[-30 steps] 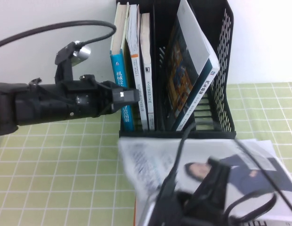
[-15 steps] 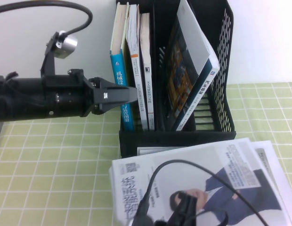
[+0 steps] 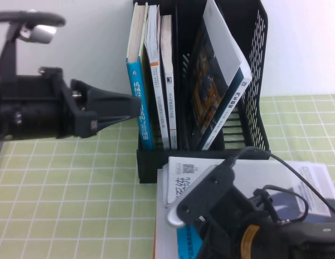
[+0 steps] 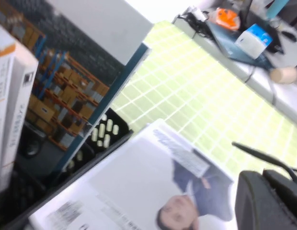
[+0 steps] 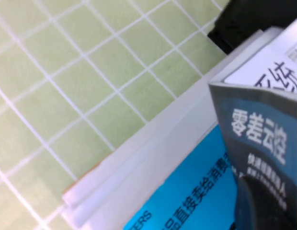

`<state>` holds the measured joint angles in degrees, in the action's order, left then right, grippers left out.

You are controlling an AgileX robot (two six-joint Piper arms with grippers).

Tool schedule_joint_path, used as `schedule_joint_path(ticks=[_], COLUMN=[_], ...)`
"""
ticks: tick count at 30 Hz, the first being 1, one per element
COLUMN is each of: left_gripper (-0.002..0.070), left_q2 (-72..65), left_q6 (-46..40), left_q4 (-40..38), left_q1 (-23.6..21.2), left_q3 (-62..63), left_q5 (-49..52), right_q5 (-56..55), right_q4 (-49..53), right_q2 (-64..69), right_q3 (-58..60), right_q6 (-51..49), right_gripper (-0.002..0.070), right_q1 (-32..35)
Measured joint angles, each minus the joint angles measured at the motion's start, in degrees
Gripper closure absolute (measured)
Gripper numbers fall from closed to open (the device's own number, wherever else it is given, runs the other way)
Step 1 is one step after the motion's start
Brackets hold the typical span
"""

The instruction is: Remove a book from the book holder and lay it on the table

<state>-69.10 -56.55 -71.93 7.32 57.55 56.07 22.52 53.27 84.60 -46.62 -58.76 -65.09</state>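
The book [image 3: 202,168], white with a QR code, lies flat on a stack in front of the book holder [image 3: 255,65] on the green gridded table [image 3: 75,205]. In the left wrist view its cover shows the man in the dark suit [image 4: 139,177]. My right arm [image 3: 248,226] lies over the book's near half and hides the gripper from above. In the right wrist view my right gripper [image 5: 257,194] is shut on the book's dark blue edge [image 5: 254,129]. My left gripper [image 3: 136,105] hangs shut and empty beside the rack's left books.
A cyan book [image 5: 187,191] and white sheets lie under the held book. Three upright books [image 3: 156,75] fill the rack's left slots; a dark-covered book [image 3: 210,91] leans in the right one. A cluttered desk [image 4: 244,33] lies past the table's right edge.
The book has slid right and settled in front of the rack, with my right arm moving further over it. My left arm has drawn back to the left.
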Motion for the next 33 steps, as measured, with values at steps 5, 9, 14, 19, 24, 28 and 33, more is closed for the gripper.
schedule_joint_path(ticks=[5,9,14,19,24,28,33], left_gripper=[0.0678,0.0678,0.0678,0.0678,0.0677,0.0677,0.0677], left_q2=[8.16,13.64,19.39,23.33,28.74,34.39,44.87], left_q6=[4.88,8.84,14.27,19.08,22.46,27.04,35.95], left_q4=[6.84,11.23,18.32,25.13,27.76,31.76,39.09], left_q1=[0.0,0.0,0.0,0.0,0.0,0.0,0.0], left_q3=[0.0,0.0,0.0,0.0,0.0,0.0,-2.11], left_q5=[-1.05,-1.05,-0.32,1.0,1.95,3.12,3.82], right_q5=[2.14,3.58,4.86,10.68,23.24,34.31,44.72], right_q4=[-7.85,-18.88,-34.75,-57.09,-72.47,-73.47,-62.91], right_q2=[-0.67,-0.67,-0.94,-3.08,-4.95,-7.11,-12.79], right_q3=[0.0,0.0,-2.45,-11.36,-24.88,-34.35,-41.54], right_q6=[-0.62,5.86,23.64,50.75,72.69,79.25,83.1], right_gripper=[0.0588,0.0374,0.0197,0.0172,0.0192,0.0386,0.0638], right_q1=[0.24,0.24,0.24,0.35,0.35,0.35,0.35])
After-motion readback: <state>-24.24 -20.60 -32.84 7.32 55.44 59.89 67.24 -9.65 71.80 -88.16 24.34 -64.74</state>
